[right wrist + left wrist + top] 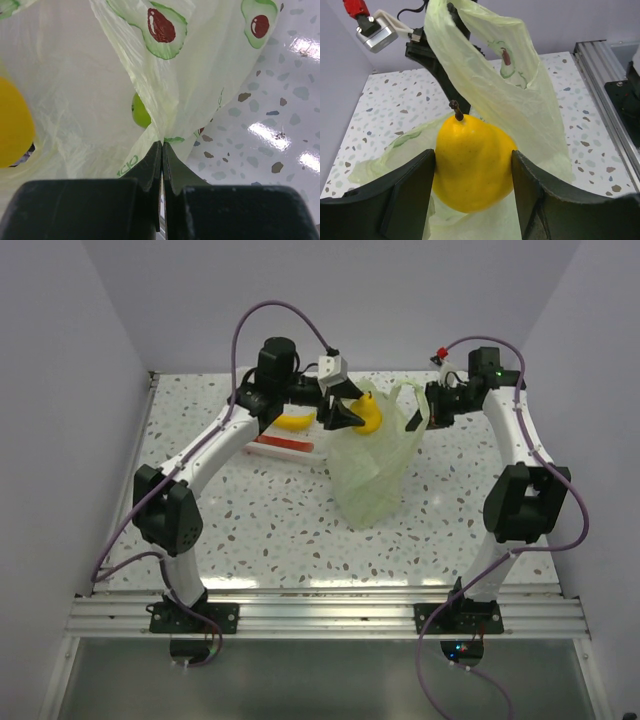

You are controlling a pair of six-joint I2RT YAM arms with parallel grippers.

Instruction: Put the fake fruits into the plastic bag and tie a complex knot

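Note:
My left gripper (350, 417) is shut on a yellow pear-shaped fruit (472, 162) and holds it over the open mouth of the pale green plastic bag (372, 475). My right gripper (428, 415) is shut on the bag's edge (165, 125) and holds it up. A green apple (141, 111) shows through the film inside the bag. The yellow fruit also shows at the left of the right wrist view (12, 130). A yellow banana (295, 422) and a red-orange elongated piece (285, 445) lie in a white tray beside my left arm. No knot shows.
The speckled table (260, 520) is walled at the left, back and right. An aluminium rail (330, 615) runs along the near edge by the arm bases. The bag bears avocado prints (161, 25).

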